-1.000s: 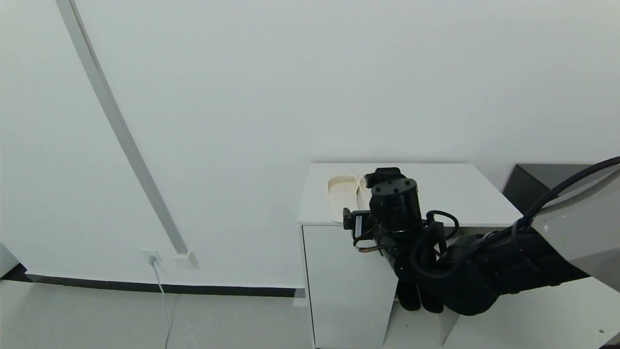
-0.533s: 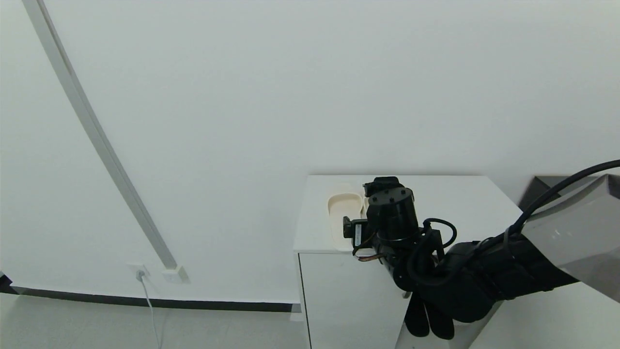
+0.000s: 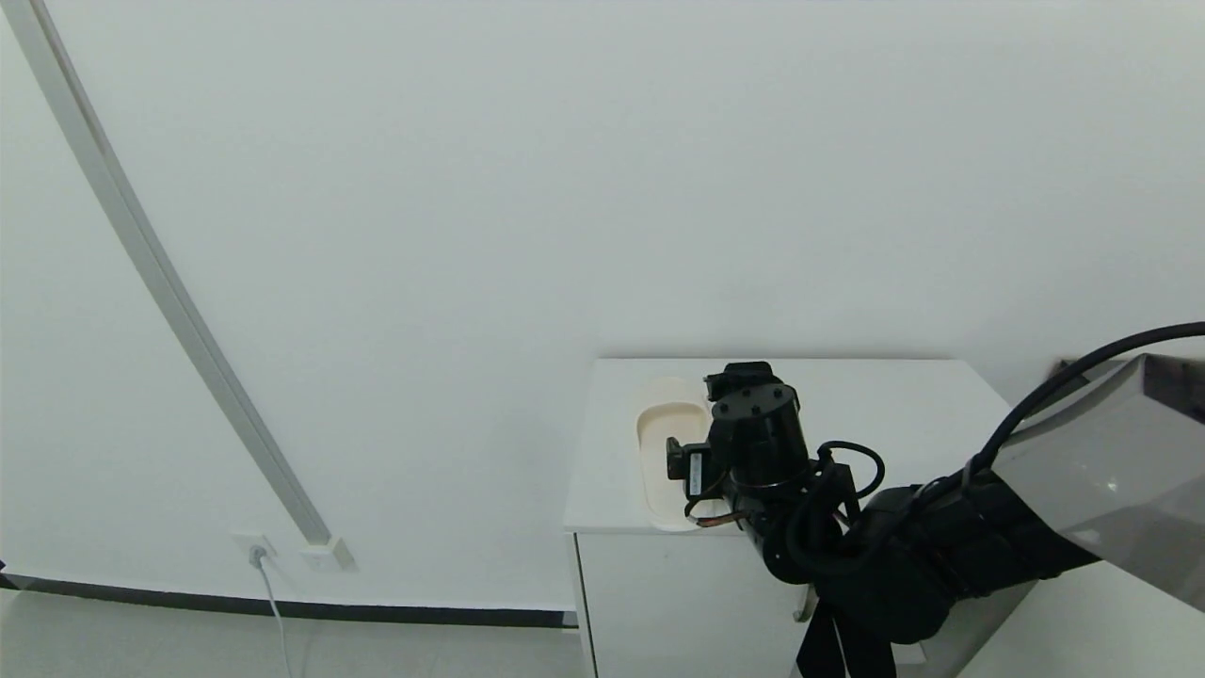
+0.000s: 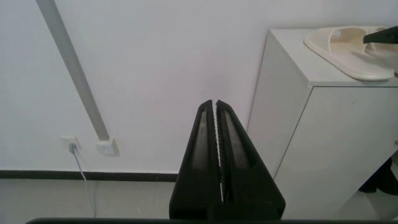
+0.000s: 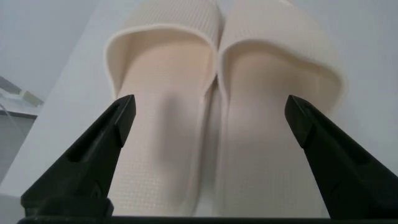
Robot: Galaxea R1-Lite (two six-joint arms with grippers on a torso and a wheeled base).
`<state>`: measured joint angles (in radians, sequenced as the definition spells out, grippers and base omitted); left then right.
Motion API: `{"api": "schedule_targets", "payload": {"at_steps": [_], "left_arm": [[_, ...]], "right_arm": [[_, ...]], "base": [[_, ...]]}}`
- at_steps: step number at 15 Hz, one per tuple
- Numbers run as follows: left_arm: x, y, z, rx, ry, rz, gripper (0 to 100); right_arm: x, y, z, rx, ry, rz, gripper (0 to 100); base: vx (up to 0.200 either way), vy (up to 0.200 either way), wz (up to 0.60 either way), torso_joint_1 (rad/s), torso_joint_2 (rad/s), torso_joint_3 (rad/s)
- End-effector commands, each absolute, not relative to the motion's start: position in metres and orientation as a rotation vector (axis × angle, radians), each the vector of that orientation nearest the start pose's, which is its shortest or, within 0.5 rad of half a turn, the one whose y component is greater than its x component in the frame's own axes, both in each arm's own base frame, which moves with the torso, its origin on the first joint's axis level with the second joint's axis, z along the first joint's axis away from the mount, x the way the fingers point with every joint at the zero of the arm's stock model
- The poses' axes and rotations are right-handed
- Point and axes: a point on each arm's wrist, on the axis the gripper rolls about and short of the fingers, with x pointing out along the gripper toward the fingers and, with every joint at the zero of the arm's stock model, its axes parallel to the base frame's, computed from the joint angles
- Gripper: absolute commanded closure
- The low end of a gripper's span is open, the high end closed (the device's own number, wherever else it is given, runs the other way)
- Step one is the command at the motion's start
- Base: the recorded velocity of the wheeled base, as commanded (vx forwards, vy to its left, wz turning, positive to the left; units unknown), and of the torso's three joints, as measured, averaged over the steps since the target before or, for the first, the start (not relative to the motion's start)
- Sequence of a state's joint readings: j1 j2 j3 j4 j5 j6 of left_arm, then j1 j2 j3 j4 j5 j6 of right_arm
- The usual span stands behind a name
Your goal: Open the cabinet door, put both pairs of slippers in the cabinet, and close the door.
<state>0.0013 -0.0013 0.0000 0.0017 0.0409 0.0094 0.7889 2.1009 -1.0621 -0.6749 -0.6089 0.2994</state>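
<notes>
While the right pincer (image 5: 209, 106) gapes wide and empty, slippers (image 5: 180, 130) lie just before it

Slippers (image 3: 668, 450) on cabinet (image 3: 904, 407), right arm (image 3: 764, 435) above

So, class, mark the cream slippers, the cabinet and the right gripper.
cream slippers (image 5: 165, 124), right wrist view, one footbed.
cabinet (image 3: 659, 603), head view, front panel.
right gripper (image 5: 209, 106), right wrist view, midway between open fingertips.

Plain white room.
A white wall (image 3: 471, 188) carries a slanting grey conduit strip (image 3: 160, 282) ending at a socket box (image 3: 325, 554); a cable (image 3: 273, 603) hangs beside it, above dark skirting (image 3: 282, 609) and pale floor (image 3: 141, 652).
</notes>
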Motion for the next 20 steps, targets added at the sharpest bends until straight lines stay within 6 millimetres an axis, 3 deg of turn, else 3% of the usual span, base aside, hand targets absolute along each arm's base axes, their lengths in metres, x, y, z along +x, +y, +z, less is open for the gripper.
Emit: {"api": "schedule_targets", "payload": {"at_steps": [1,13,18,19,20], "left_arm": [[-0.023,0.001,0.075,0.009,0.002,0.043,100],[-0.023,0.001,0.075,0.008,0.002,0.043,100],[-0.023,0.001,0.075,0.008,0.002,0.043,100],[-0.023,0.001,0.075,0.008,0.002,0.043,100],[-0.023,0.001,0.075,0.008,0.002,0.043,100]], "right_arm": [[0.293,0.275,0.104,0.053,0.313,0.130,0],[0.347,0.290,0.088,0.036,0.263,0.126,0],[0.367,0.287,0.080,0.047,0.257,0.103,0],[0.368,0.286,0.081,0.049,0.255,0.100,100],[0.368,0.286,0.081,0.049,0.255,0.100,100]], "base": [[0.000,0.000,0.00,0.000,0.00,0.000],[0.000,0.000,0.00,0.000,0.00,0.000],[0.000,0.000,0.00,0.000,0.00,0.000],[0.000,0.000,0.00,0.000,0.00,0.000],[0.000,0.000,0.00,0.000,0.00,0.000]]}}
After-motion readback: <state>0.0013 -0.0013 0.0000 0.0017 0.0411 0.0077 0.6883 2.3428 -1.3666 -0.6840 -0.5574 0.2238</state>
